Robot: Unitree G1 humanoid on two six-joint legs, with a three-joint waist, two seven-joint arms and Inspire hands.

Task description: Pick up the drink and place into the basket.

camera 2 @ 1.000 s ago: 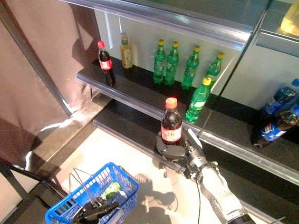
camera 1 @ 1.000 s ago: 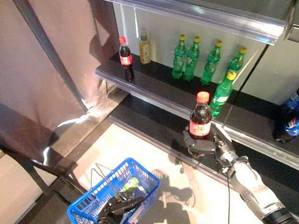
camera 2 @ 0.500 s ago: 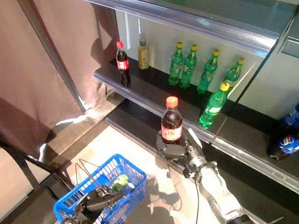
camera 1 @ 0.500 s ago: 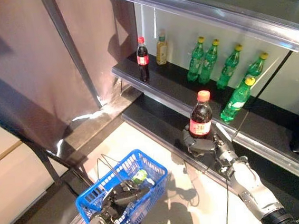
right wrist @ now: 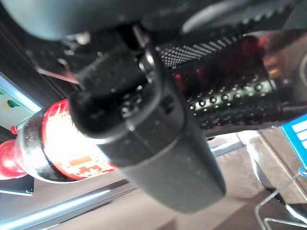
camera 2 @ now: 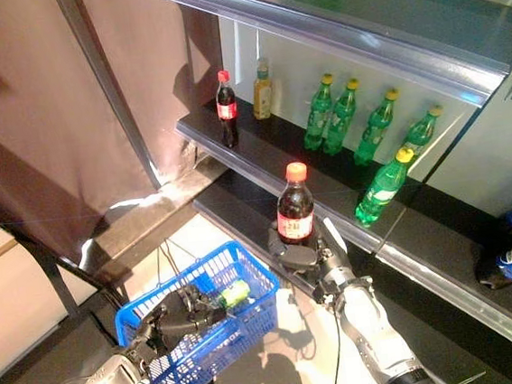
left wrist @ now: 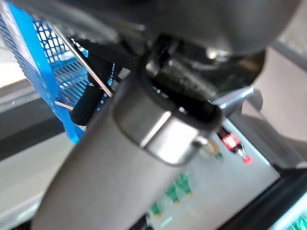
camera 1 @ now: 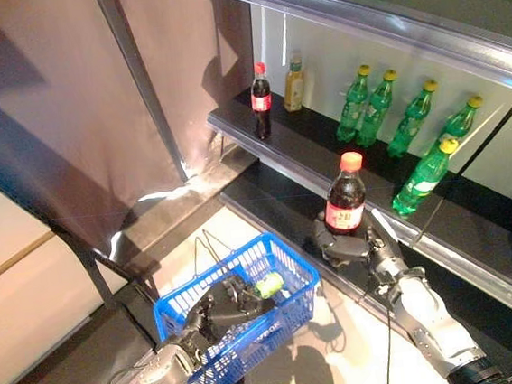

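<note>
Right hand (camera 1: 345, 245) curled round upright dark cola bottle, red cap (camera 1: 343, 205), centre-right; left hand (camera 1: 215, 309) grips blue plastic mesh basket (camera 1: 286, 263), lower left.

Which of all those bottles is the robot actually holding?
The dark cola bottle with the red label, gripped upright in its right hand; every other bottle stands on shelves or lies in the basket.

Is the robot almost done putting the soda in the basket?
About halfway. The dark cola bottle with a red cap is off the shelf, gripped upright in the right hand. The left hand holds the blue plastic basket, with a small green bottle inside. The cola isn't in yet.
</note>
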